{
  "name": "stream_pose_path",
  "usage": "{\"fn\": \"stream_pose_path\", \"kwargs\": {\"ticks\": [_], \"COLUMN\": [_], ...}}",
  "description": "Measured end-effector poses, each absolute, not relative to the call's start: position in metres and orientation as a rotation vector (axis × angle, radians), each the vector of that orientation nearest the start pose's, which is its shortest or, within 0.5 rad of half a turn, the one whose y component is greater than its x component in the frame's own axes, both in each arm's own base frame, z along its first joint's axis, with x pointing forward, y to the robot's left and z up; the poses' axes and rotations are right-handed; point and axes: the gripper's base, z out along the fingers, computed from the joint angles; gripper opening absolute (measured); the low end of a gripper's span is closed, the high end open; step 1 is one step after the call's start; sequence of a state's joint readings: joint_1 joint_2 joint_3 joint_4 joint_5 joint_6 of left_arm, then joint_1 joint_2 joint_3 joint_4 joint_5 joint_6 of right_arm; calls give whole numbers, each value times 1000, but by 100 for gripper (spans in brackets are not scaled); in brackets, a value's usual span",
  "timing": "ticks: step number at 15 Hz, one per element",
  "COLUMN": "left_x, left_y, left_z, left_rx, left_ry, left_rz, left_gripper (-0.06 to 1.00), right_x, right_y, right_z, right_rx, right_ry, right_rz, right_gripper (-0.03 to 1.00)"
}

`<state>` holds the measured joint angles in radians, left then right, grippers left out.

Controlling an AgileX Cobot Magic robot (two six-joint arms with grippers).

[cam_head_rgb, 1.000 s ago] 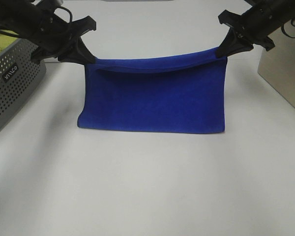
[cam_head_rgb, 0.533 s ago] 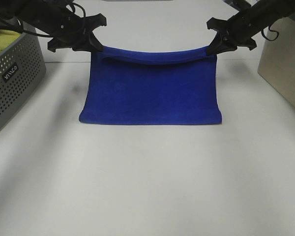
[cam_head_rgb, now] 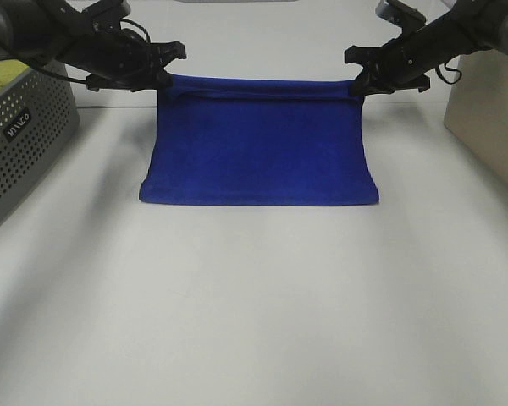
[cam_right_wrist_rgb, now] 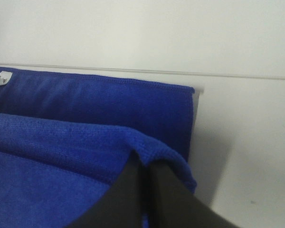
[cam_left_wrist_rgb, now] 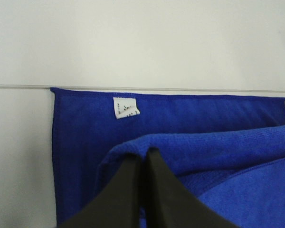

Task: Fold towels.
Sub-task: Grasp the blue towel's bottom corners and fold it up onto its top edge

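Note:
A blue towel [cam_head_rgb: 261, 144] lies folded over on the white table, its fold at the near side. My left gripper [cam_head_rgb: 164, 78] is shut on the upper layer's far left corner. My right gripper [cam_head_rgb: 356, 85] is shut on its far right corner. Both hold that edge raised off the table, just short of the lower layer's far edge. In the left wrist view the fingers [cam_left_wrist_rgb: 142, 159] pinch the towel [cam_left_wrist_rgb: 204, 142]; beyond them the lower layer carries a white label [cam_left_wrist_rgb: 125, 107]. In the right wrist view the fingers [cam_right_wrist_rgb: 143, 166] pinch the towel [cam_right_wrist_rgb: 61, 133] the same way.
A grey perforated basket [cam_head_rgb: 21, 135] with yellow-green cloth [cam_head_rgb: 0, 72] stands at the left edge. A beige box [cam_head_rgb: 491, 118] stands at the right edge. The table's far edge runs just behind the towel.
Both grippers have moved away from the camera and down, carrying the towel's upper edge back over the lower layer. The hanging fold has not yet flattened onto the table.

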<state>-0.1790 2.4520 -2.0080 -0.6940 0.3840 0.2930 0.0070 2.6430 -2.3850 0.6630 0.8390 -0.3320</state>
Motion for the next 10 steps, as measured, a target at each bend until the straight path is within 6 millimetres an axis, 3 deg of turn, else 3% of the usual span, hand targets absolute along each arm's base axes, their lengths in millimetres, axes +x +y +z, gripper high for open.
{"fn": "stream_pose_path", "kwargs": {"ticks": [4, 6, 8, 10], "left_x": [545, 547, 548, 549], "left_y": [-119, -117, -117, -117], "left_z": [135, 125, 125, 126], "left_rx": [-88, -101, -108, -113], "left_ry": [2269, 2262, 2249, 2231], "left_rz": [-538, -518, -509, -500], "left_gripper": [1, 4, 18, 42], "right_x": [573, 575, 575, 575], "right_y": [67, 66, 64, 64], "right_z": [123, 123, 123, 122], "right_rx": [-106, -101, -106, -114], "right_ry": [2387, 2374, 2373, 2376], "right_rz": [580, 564, 548, 536], "right_gripper": [2, 2, 2, 15]}}
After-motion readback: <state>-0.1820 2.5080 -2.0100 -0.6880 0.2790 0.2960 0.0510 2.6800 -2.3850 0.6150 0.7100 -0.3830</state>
